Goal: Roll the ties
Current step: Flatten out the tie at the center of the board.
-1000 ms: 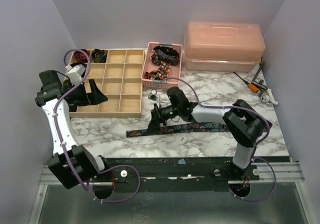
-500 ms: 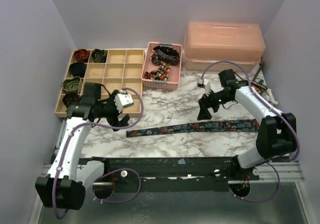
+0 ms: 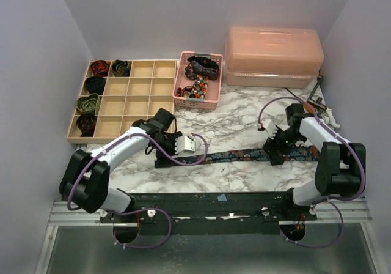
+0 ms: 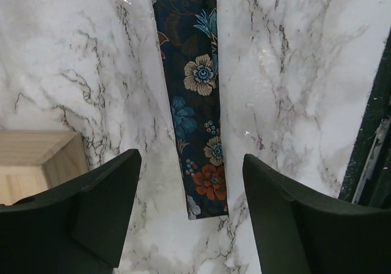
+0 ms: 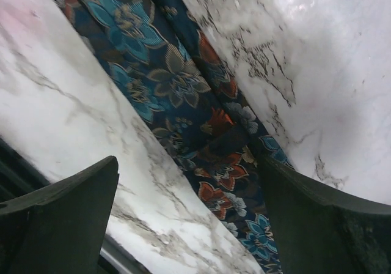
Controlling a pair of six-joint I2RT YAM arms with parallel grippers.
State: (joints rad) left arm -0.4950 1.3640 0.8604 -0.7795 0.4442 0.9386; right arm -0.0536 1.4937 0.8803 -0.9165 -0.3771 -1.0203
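A long navy floral tie point(image 3: 235, 156) lies flat across the marble table, narrow end to the left. My left gripper point(image 3: 160, 159) is open and hangs over that narrow end; in the left wrist view the tie's tip point(image 4: 208, 194) lies between the spread fingers point(image 4: 91, 213), untouched. My right gripper point(image 3: 274, 154) is open over the wider part; in the right wrist view the tie point(image 5: 177, 84) runs between its fingers point(image 5: 317, 219). Several coiled ties point(image 3: 93, 84) sit in the wooden tray's left cells.
The wooden divided tray point(image 3: 110, 138) stands at the back left, its corner in the left wrist view point(image 4: 36, 164). A pink mesh basket point(image 3: 195, 103) with loose ties sits behind the middle. A pink lidded box point(image 3: 273, 57) and tools point(image 3: 314, 104) are at the back right.
My left arm has swung from beside the tray to the tie's narrow left end. My right arm has come down and to the right onto the tie's wider part. The tie has stayed flat.
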